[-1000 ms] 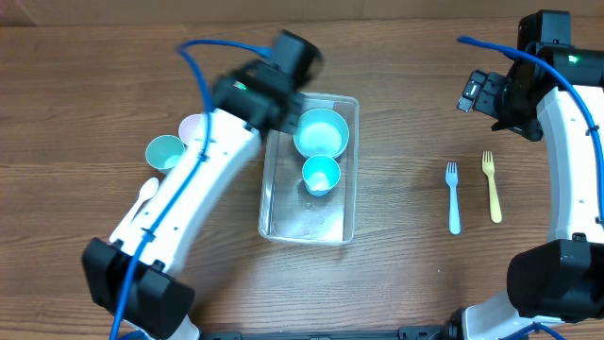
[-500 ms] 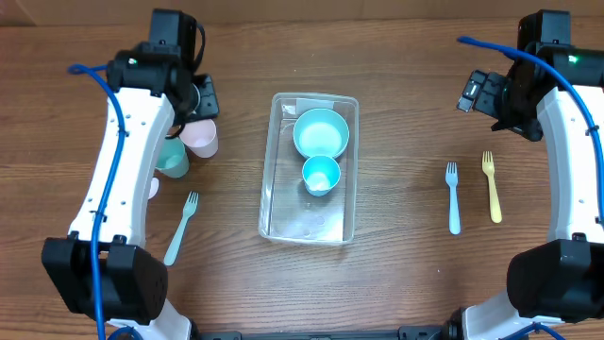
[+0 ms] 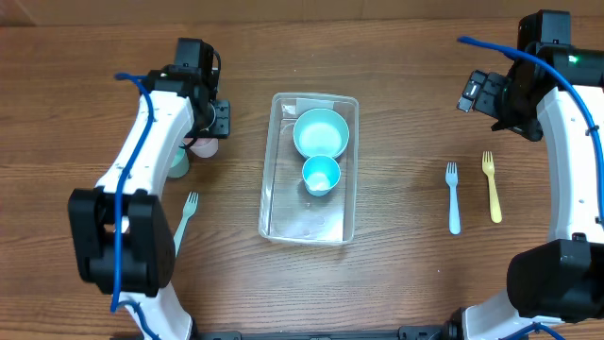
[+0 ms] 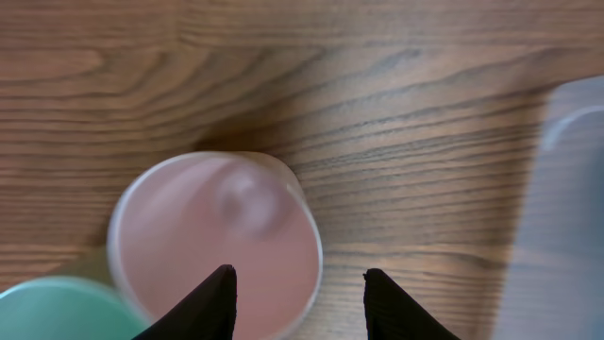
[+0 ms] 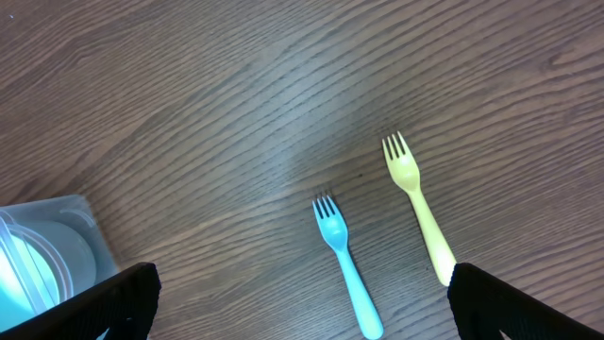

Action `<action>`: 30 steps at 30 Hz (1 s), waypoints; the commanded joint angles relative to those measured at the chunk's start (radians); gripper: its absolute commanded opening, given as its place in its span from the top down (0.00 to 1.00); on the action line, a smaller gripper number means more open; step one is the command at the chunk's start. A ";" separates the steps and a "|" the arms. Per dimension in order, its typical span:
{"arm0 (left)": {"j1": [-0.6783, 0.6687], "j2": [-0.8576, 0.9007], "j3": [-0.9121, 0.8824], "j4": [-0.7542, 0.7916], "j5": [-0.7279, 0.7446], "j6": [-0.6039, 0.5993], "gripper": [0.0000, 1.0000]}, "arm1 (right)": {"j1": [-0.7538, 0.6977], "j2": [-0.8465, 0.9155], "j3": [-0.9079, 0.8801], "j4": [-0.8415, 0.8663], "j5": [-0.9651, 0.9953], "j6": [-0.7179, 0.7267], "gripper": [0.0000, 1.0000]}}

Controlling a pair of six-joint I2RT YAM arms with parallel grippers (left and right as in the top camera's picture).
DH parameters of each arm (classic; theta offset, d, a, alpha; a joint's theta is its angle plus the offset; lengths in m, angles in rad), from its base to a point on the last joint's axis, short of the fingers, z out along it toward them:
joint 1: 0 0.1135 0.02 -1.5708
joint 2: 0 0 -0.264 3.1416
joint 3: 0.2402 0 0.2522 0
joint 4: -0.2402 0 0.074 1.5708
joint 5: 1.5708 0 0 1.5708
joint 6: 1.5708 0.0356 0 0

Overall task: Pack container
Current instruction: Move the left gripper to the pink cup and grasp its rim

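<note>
**Left gripper (image 4: pixel 300 272) poised over pink cup (image 4: pixel 212 236)**

The clear container (image 3: pixel 300 219) lies mid-surface (image 3: pixel 396 94), holding a teal bowl (image 3: pixel 321 132) and a teal cup (image 3: pixel 320 173). To its left, the left gripper's parted jaws straddle the pink cup's rim. The right gripper (image 5: pixel 302 276) hangs wide open above a blue fork (image 5: pixel 342 253) and a yellow fork (image 5: pixel 415 194).

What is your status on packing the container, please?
Left gripper open, straddling pink cup rim. Right gripper open wide, empty, away from blue fork and yellow fork. Container holds teal bowl, teal cup. Nothing between pink cup and container.
</note>
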 commanded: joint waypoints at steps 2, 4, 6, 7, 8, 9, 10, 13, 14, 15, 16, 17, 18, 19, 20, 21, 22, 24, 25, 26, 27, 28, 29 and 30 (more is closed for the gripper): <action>-0.003 0.105 -0.010 0.012 -0.013 0.041 0.67 | 0.000 -0.023 0.021 0.005 0.007 0.004 0.00; -0.003 0.120 -0.010 0.018 -0.013 0.041 0.79 | 0.000 -0.023 0.021 0.006 0.007 0.004 0.00; -0.003 0.119 -0.007 0.018 -0.014 0.045 0.92 | 0.000 -0.023 0.021 0.005 0.007 0.004 0.00; -0.003 0.118 -0.001 0.016 -0.014 0.045 0.96 | 0.000 -0.023 0.021 0.005 0.007 0.004 0.00; -0.003 0.117 0.005 0.012 -0.014 0.045 0.96 | 0.000 -0.023 0.021 0.006 0.007 0.004 0.00; -0.003 0.115 0.018 0.002 -0.014 0.045 0.96 | 0.000 -0.023 0.021 0.006 0.006 0.004 0.00; -0.003 0.114 0.040 -0.015 -0.014 0.045 0.96 | 0.000 -0.023 0.021 0.006 0.007 0.004 0.00; -0.004 0.114 0.146 -0.097 -0.013 0.045 0.96 | 0.000 -0.023 0.021 0.006 0.007 0.004 0.00; -0.005 0.114 0.182 -0.123 -0.014 0.045 0.96 | 0.000 -0.023 0.021 0.006 0.006 0.004 0.00; -0.008 0.114 0.232 -0.158 -0.014 0.045 0.96 | 0.000 -0.023 0.021 0.006 0.007 0.004 0.00; -0.012 0.114 0.281 -0.192 -0.013 0.045 0.96 | 0.000 -0.023 0.021 0.005 0.007 0.004 0.00; -0.017 0.114 0.322 -0.221 -0.013 0.045 0.96 | 0.000 -0.023 0.021 0.005 0.006 0.004 0.00; -0.025 0.114 0.365 -0.252 -0.013 0.045 0.96 | 0.000 -0.023 0.021 0.005 0.007 0.004 0.00; -0.043 0.114 0.422 -0.295 -0.013 0.045 0.96 | 0.000 -0.023 0.021 0.005 0.007 0.004 0.00; -0.062 0.114 0.472 -0.332 -0.013 0.045 0.96 | 0.000 -0.023 0.021 0.006 0.006 0.004 0.00; -0.082 0.114 0.507 -0.358 -0.013 0.045 0.96 | 0.000 -0.023 0.021 0.005 0.007 0.004 0.00; -0.104 0.114 0.545 -0.385 -0.013 0.045 0.96 | 0.000 -0.023 0.021 0.006 0.007 0.004 0.00; -0.162 0.114 0.624 -0.443 -0.013 0.044 0.96 | 0.000 -0.023 0.021 0.006 0.006 0.004 0.00; -0.198 0.114 0.666 -0.472 -0.008 0.044 0.96 | 0.000 -0.023 0.021 0.006 0.007 0.004 0.00; -0.227 0.114 0.698 -0.494 0.004 0.042 0.96 | 0.000 -0.023 0.021 0.006 0.007 0.004 0.00; -0.262 0.114 0.731 -0.518 0.006 0.025 0.96 | 0.000 -0.023 0.021 0.006 0.007 0.004 0.00; -0.288 0.114 0.750 -0.534 0.006 0.008 0.96 | 0.000 -0.023 0.021 0.006 0.007 0.004 0.00; -0.318 0.114 0.763 -0.551 0.006 -0.017 0.96 | 0.000 -0.023 0.021 0.006 0.007 0.004 0.00; -0.340 0.114 0.764 -0.559 0.008 -0.032 0.96 | 0.000 -0.023 0.021 0.006 0.007 0.004 0.00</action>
